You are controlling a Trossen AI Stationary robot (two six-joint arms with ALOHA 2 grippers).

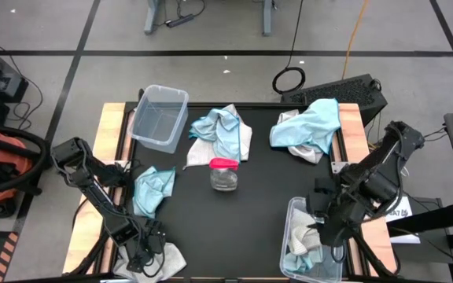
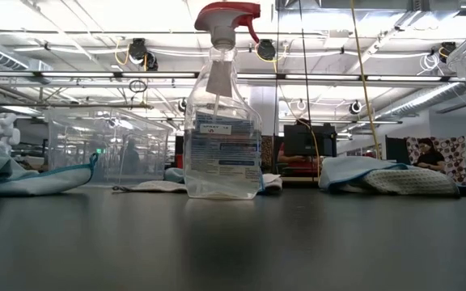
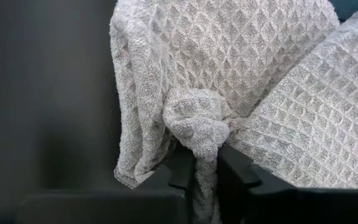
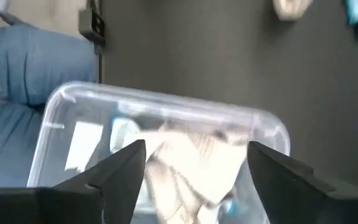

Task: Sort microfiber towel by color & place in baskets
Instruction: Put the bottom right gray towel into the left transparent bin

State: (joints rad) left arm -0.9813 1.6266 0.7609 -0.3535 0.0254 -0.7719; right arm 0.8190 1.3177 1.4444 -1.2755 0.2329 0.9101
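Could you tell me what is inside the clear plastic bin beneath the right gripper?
The clear plastic bin holds a crumpled pale grey-white towel, with bits of light blue cloth beside it. The open right gripper covers part of the contents.

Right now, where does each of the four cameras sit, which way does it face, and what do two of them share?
High: overhead, straight down on the table; both arms show.
Low: at tabletop height, level across at the spray bottle; no arm shows.
Left wrist: on the left arm, fingers pinching a grey-white towel.
Right wrist: on the right arm, open fingers above a clear basket holding towels.
Shared: high also shows that basket, under the right gripper.
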